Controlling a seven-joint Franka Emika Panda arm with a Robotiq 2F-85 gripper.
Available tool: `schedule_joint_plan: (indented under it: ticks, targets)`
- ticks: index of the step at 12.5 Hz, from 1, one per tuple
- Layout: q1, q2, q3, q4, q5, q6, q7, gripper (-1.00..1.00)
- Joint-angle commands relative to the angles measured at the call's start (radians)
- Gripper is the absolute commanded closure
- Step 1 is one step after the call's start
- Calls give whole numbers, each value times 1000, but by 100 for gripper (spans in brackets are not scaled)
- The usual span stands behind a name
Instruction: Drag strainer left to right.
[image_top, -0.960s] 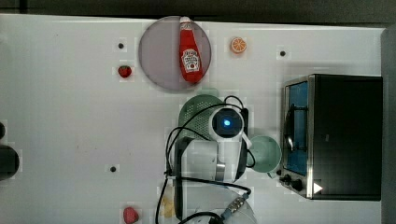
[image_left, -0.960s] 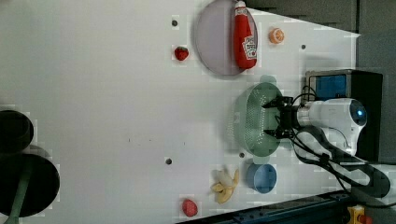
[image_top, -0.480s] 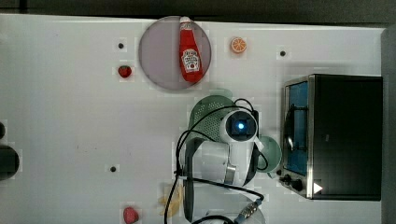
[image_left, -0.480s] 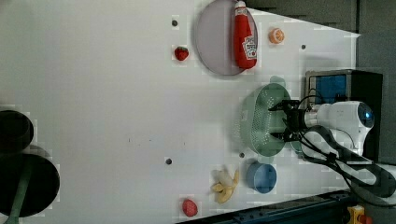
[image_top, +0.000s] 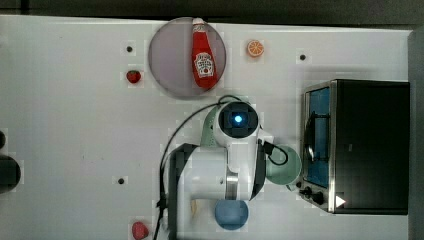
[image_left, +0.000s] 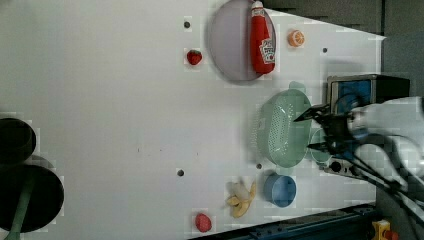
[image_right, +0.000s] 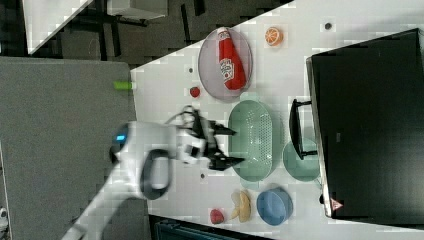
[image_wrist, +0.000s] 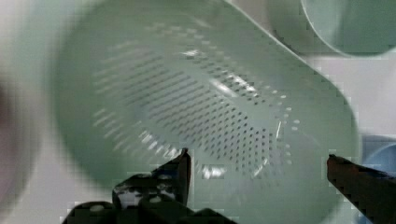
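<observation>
**Gripper spread at the strainer, beside the oven**

1. Strainer position: the strainer (image_left: 282, 130) rests on the white table (image_left: 110, 100), between the grey plate (image_left: 230, 45) and the blue bowl (image_left: 280, 190). In the right view the strainer (image_right: 251, 140) lies just beside the black oven (image_right: 370, 125), with the mint-green cup (image_right: 301, 160) near its lower end by the oven door.

2. Gripper state: the gripper (image_left: 309, 131) has its fingers apart, with a wide gap between the two black tips. In the left view the tips sit at the strainer's right rim. In the wrist view one finger (image_wrist: 180, 170) shows over the perforated interior of the strainer (image_wrist: 210, 107); no clamping on the rim can be seen.

3. Surrounding items: a ketchup bottle (image_left: 261, 37) lies on the plate. A banana (image_left: 241, 198) lies just beside the blue bowl. An orange slice (image_left: 296, 38) sits near the table's far edge
</observation>
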Motion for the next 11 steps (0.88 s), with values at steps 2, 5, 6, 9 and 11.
schedule_joint_plan:
  ticks: [2, 5, 6, 9, 11]
  targets:
    - [6, -208, -25, 239, 13, -286, -285, -100]
    - [7, -261, -23, 388, 14, -513, -309, -100]
    - [7, -265, -21, 431, 18, -592, -310, -100]
    - [8, -267, -20, 515, 29, -671, -321, -100]
    - [8, -268, -20, 520, 29, -691, -323, -100]
